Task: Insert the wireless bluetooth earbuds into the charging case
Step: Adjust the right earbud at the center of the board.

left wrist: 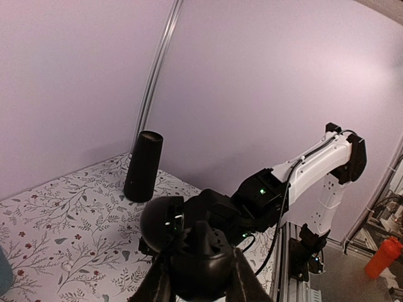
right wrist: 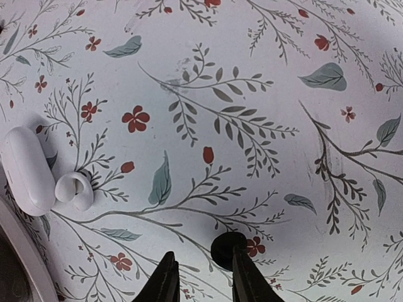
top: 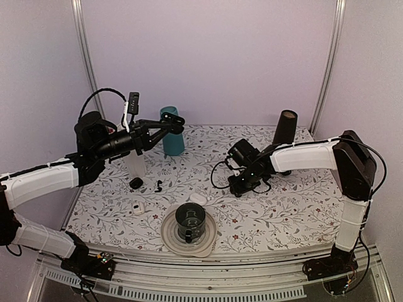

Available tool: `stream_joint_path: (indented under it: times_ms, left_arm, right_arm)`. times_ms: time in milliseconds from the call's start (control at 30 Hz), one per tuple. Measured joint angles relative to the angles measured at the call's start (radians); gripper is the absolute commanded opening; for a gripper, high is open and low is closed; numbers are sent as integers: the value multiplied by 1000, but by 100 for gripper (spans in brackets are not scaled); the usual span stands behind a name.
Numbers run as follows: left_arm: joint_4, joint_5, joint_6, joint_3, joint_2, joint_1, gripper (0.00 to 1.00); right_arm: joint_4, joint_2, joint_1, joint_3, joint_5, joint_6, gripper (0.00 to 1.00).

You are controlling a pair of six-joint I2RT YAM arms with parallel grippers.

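Top view: the left gripper is raised in the upper left of the frame, in front of the teal cup. The right gripper is low over the floral table, right of centre. A hook-shaped earbud lies on the cloth left of centre, beside a black oval pod. Below them stands a dark mug on a plate.

Left wrist view: the left gripper is clenched on a black rounded pod at the bottom edge. A black cylinder stands at centre left.

Right wrist view: the right gripper straddles a small round black earbud at bottom centre. The jaws are partly apart and not clamped on it, and the earbud lies against the right-hand finger. A white case and a white ring piece lie at the left edge.
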Motion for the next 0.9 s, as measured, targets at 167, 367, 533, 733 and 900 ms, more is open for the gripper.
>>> stream_joint_path:
  times_ms: [167,367,533,733,900]
  left_arm:
    - [0,0,0,0,0,0,0]
    - [0,0,0,0,0,0,0]
    - [0,0,0,0,0,0,0]
    - [0,0,0,0,0,0,0]
    - [0,0,0,0,0,0,0]
  right_arm:
    - [0,14,0,1,-8,0,29]
    - [0,24,0,1,-18,0,29]
    - [0,28,0,1,-17,3,29]
    - [0,29,0,1,-5,6,29]
    - [0,30,-2,1,8,7,29]
